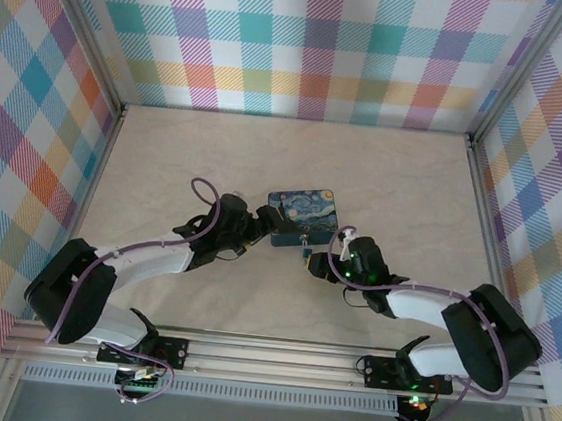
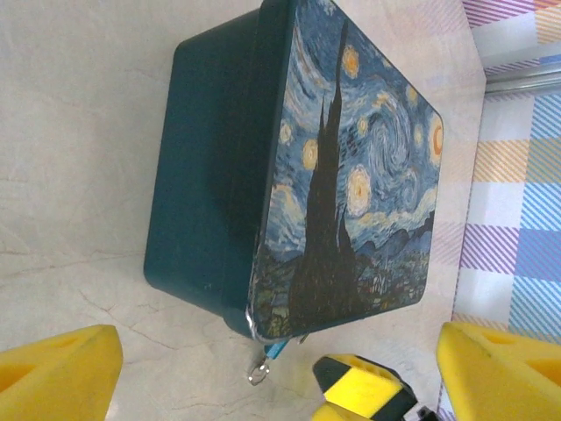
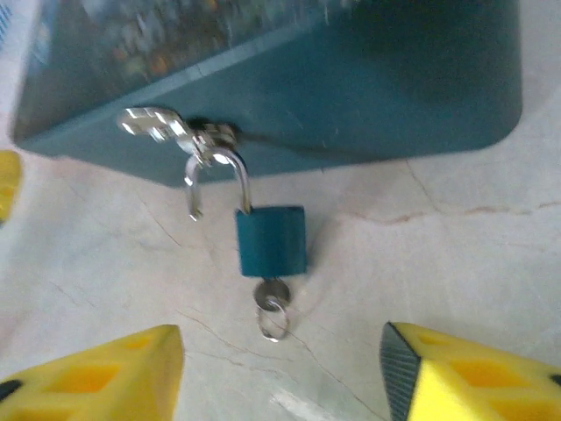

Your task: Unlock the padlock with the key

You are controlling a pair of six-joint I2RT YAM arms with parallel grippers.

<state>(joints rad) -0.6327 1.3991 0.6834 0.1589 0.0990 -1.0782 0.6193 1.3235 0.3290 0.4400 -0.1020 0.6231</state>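
Observation:
The small blue padlock (image 3: 271,240) hangs from the silvery hasp (image 3: 166,127) on the front wall of the starry-night tin (image 3: 351,88). Its shackle (image 3: 216,171) has one leg lifted free of the body. The key (image 3: 271,294) sits in the lock's underside with its ring (image 3: 273,323) lying on the table. My right gripper (image 3: 280,355) is open, its yellow fingers (image 3: 114,373) apart on either side just short of the key. My left gripper (image 2: 280,381) is open at the tin's (image 2: 289,167) left side, and the padlock (image 2: 277,348) peeks out below the lid.
The tin (image 1: 302,216) stands mid-table with both grippers, left (image 1: 257,224) and right (image 1: 329,252), close against it. A yellow-and-black finger (image 2: 364,386) of the right gripper shows in the left wrist view. Plaid walls enclose the marble-look tabletop (image 1: 266,159).

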